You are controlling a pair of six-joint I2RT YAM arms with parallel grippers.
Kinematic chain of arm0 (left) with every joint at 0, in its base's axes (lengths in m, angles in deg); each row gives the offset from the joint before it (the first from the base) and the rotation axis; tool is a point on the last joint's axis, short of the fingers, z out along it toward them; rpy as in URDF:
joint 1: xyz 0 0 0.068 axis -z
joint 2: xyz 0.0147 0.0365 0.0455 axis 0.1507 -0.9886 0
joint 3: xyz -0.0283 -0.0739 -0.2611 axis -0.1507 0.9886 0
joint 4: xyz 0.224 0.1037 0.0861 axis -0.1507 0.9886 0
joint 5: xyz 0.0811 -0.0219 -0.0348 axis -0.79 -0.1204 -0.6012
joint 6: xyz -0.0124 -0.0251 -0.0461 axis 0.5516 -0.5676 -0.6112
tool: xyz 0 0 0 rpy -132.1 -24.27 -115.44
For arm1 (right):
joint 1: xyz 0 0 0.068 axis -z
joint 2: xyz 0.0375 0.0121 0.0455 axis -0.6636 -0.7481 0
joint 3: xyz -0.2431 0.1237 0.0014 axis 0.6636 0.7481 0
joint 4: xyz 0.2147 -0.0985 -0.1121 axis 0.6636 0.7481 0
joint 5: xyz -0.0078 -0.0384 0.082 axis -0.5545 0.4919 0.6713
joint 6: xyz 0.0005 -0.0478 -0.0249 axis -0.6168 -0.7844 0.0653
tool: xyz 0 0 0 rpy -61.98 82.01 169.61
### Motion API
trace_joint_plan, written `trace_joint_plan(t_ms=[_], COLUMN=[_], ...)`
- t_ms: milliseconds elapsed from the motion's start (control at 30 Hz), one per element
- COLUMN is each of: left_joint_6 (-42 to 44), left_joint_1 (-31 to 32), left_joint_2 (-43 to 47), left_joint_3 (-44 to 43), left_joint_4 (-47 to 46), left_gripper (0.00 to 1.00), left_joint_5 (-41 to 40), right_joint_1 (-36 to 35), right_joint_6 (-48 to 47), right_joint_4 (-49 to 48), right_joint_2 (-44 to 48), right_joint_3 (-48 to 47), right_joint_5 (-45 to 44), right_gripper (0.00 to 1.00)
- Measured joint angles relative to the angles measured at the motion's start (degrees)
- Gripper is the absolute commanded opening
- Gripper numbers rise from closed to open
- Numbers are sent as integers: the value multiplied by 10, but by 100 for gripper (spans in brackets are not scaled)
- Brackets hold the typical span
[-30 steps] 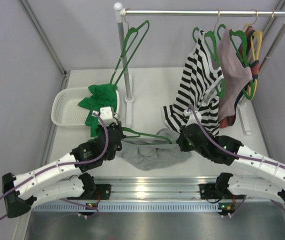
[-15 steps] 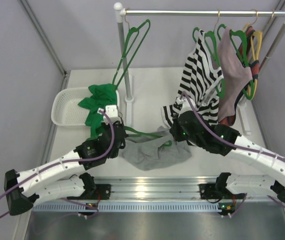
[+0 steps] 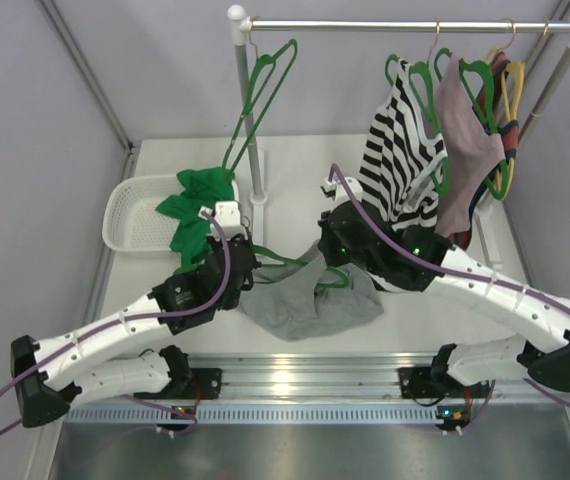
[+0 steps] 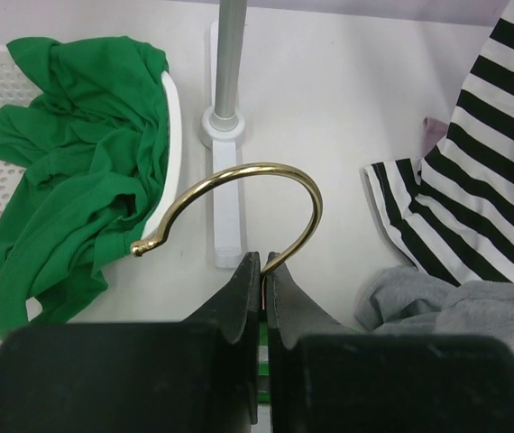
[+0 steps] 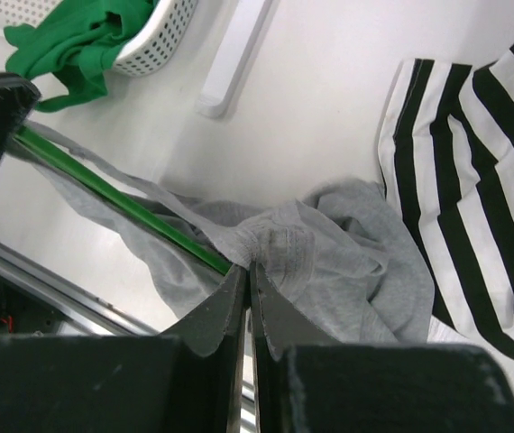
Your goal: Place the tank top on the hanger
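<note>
The light-grey tank top (image 3: 305, 305) lies bunched on the table between the arms. The green hanger (image 3: 280, 265) runs across its upper edge. My left gripper (image 4: 259, 269) is shut on the hanger's gold hook (image 4: 248, 185) at its base. My right gripper (image 5: 250, 271) is shut on a fold of the tank top (image 5: 329, 262), right beside the hanger's green bar (image 5: 113, 194). A thin grey strap lies over that bar. In the top view the right gripper (image 3: 330, 262) sits at the hanger's right end and the left gripper (image 3: 237, 258) at its middle.
A white basket (image 3: 140, 215) with a bright green garment (image 3: 193, 205) stands at the left. The clothes rail's post (image 3: 248, 120) and foot (image 4: 225, 194) stand just behind. A striped top (image 3: 405, 160), other garments and hangers hang at the right.
My right arm has swung left and back, lifting the tank top's edge toward the hanger's right end. My left gripper has moved slightly back with the hanger.
</note>
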Motion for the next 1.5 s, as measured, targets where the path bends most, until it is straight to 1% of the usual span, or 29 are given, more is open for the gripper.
trace_joint_plan(t_ms=[233,433,467,533,567,633,667,767,933,1133,1267,1433,1500], left_joint_6=[0,0,0,1,1,2,4,10,18,24,31,41,48], left_joint_1=[0,0,0,0,0,0,0,0,0,0,0,0,0], left_joint_2=[-10,-24,-26,-29,-29,-28,-28,-27,-17,6,14,5,-1], left_joint_3=[-5,-16,-19,-24,-26,-29,-30,-36,-43,-68,-101,-151,-165], left_joint_4=[0,0,0,0,0,0,0,0,0,15,28,46,53], left_gripper=[0,0,0,0,0,0,0,0,0,0,0,0,0], left_joint_5=[6,9,9,9,9,9,10,16,40,87,123,161,170], right_joint_1=[0,-2,-3,-3,-3,-3,-3,-4,-4,-4,-4,-4,-4], right_joint_6=[-8,-9,-9,-9,-10,-13,-18,-37,-92,-173,-212,-233,-234], right_joint_4=[0,2,2,3,3,3,2,-3,-29,-70,-80,-94,-101], right_joint_2=[-20,-43,-45,-45,-45,-45,-43,-31,25,91,102,84,78], right_joint_3=[-18,-51,-54,-55,-55,-55,-55,-50,-29,30,64,68,68], right_joint_5=[3,12,13,14,15,16,22,34,62,137,174,202,206], right_gripper=[4,5,7,13,24,37,49,58,60,69,69,67,59])
